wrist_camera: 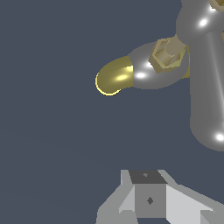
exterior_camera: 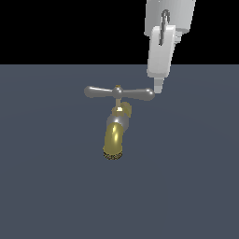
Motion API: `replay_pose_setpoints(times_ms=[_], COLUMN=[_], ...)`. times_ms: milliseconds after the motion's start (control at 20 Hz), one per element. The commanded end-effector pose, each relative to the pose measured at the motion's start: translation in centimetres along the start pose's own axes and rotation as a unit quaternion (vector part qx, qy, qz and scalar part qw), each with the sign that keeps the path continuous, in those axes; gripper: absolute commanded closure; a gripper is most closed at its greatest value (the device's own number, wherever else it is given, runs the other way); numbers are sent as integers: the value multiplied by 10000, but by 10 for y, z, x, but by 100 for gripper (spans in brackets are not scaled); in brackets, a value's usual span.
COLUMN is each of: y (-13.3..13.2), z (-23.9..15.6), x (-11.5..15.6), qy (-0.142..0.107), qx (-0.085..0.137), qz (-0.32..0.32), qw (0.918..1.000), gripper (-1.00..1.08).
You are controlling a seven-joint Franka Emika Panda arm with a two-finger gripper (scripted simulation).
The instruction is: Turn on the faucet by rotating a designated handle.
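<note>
The faucet (exterior_camera: pixel 114 140) stands on the dark floor, with a brass curved spout, a dark mesh tip and a grey collar. The handle (exterior_camera: pixel 119 92) is a grey crossbar with bulbous ends, lying level across the top of a short brass stem. My gripper (exterior_camera: pixel 158 87) comes down from the upper right of the exterior view. Its tip is close to, but not touching, the handle's end on the exterior view's right. The fingers look shut together with nothing between them. The wrist view shows the handle (wrist_camera: pixel 205 87), the brass spout (wrist_camera: pixel 114 78) and my gripper (wrist_camera: pixel 148 199).
A flat dark grey floor (exterior_camera: pixel 46 186) lies under the faucet, with a black background behind it. No other objects show.
</note>
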State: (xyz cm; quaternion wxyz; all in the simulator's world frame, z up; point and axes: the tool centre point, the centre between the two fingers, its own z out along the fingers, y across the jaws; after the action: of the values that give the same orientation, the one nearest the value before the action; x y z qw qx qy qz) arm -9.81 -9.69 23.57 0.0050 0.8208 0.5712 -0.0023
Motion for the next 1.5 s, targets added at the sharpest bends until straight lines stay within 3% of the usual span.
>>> replay_pose_setpoints(times_ms=[0,600,1100,1450], y=[7,25,27,47], z=[9,35,37,38], x=[4,18,20,22], qy=[8,44,50,50], qx=[-1,18,22,22], qz=[-230,-872,-944,-944], qw=[9997,9962,9955,9955], gripper=[108,108,108,108])
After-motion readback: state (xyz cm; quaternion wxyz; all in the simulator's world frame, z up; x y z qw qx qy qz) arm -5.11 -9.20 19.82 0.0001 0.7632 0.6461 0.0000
